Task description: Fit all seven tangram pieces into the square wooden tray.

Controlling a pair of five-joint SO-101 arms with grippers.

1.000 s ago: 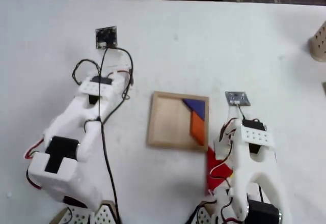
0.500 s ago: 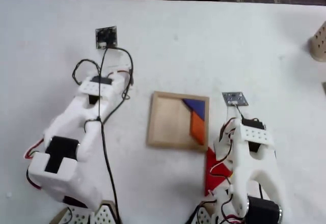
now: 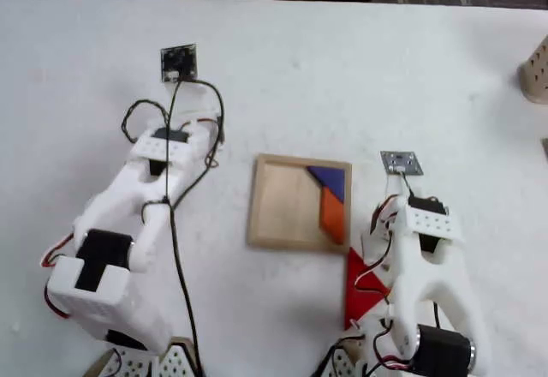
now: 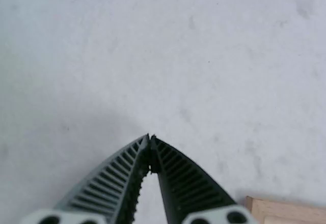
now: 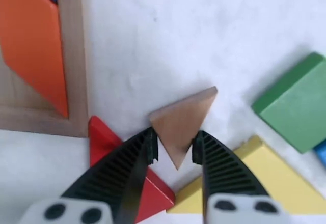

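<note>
Small tan triangle (image 5: pixel 181 117), seemingly bare wood.

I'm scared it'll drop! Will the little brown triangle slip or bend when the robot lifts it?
Probably stiff: the brown triangle looks like a wooden block. It might slip, since the right gripper pinches its slanted sides near one corner. It's flat, so unlikely to roll.

Red triangle (image 3: pixel 355 274) half under the right arm (image 3: pixel 419 274); green piece (image 5: pixel 293 104) partly beyond the edge.
</note>
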